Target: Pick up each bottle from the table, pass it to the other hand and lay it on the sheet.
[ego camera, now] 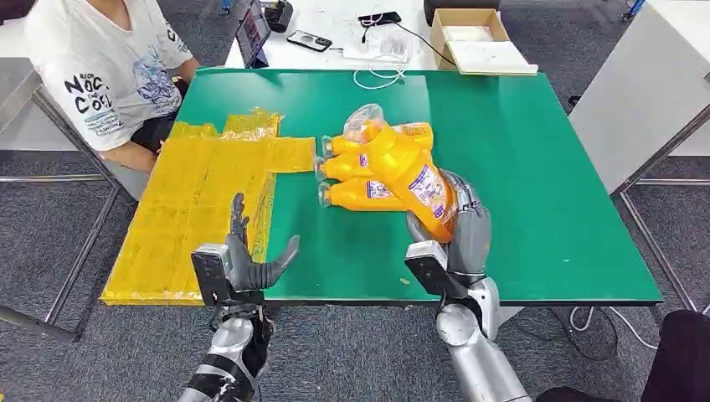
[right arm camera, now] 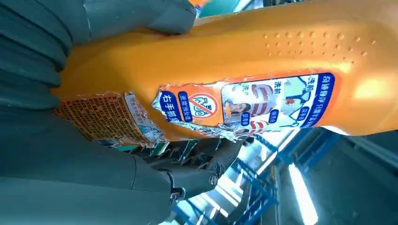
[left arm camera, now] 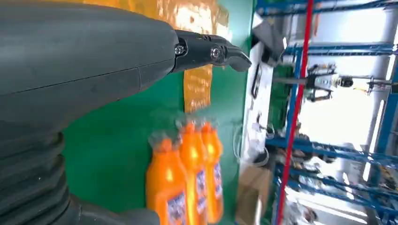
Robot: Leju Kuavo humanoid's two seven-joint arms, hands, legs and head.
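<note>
Table (ego camera: pixel 544 184): green, carries everything; a seated person at 11 o'clock.
Sheet (ego camera: pixel 192 209): yellow, at 9 o'clock of the table, laid flat as the drop spot for each bottle.
Pile (ego camera: pixel 360 180): 3 orange bottles lying side by side at table centre, caps toward the sheet, waiting their turn.
Bottle (ego camera: pixel 410 172): lifted and tilted over the pile, base low at 5 o'clock.
Right hand (ego camera: pixel 465 230): clasps the bottle's lower body, probably to offer it across.
Left hand (ego camera: pixel 251 255): empty, fingers spread, at 7 o'clock by the sheet, likely ready to receive.
</note>
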